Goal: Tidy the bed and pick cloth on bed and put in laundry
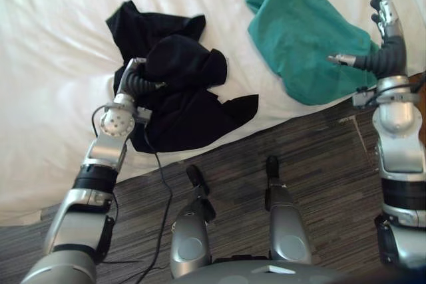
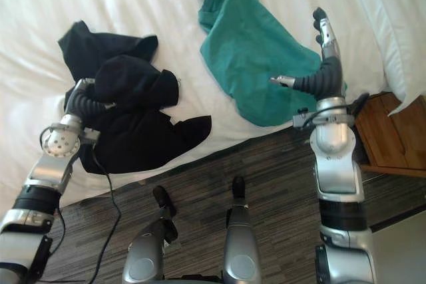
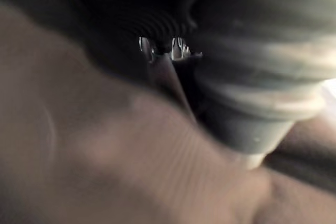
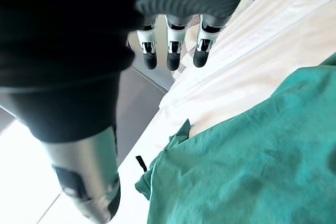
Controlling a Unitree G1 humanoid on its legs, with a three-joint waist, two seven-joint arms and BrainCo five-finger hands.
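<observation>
Left, on the white bed [image 1: 53, 64]: black cloth [image 1: 186, 98] heaped up against the near edge. Left robot hand [image 1: 135, 82] pushed into its left side, fingers hidden by fabric; impossible to tell whether apart or clamped. Centre-right: teal cloth [image 1: 299, 38] spread from far side to near edge. Right robot hand [image 1: 385, 48] raised over its near right corner, fingers straight, thumb apart, holding nothing. Far right: wooden nightstand [image 2: 393, 131] beside the bed.

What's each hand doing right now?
Left hand: buried in the black cloth, cannot tell.
Right hand: open, holding nothing, over the green cloth.
</observation>
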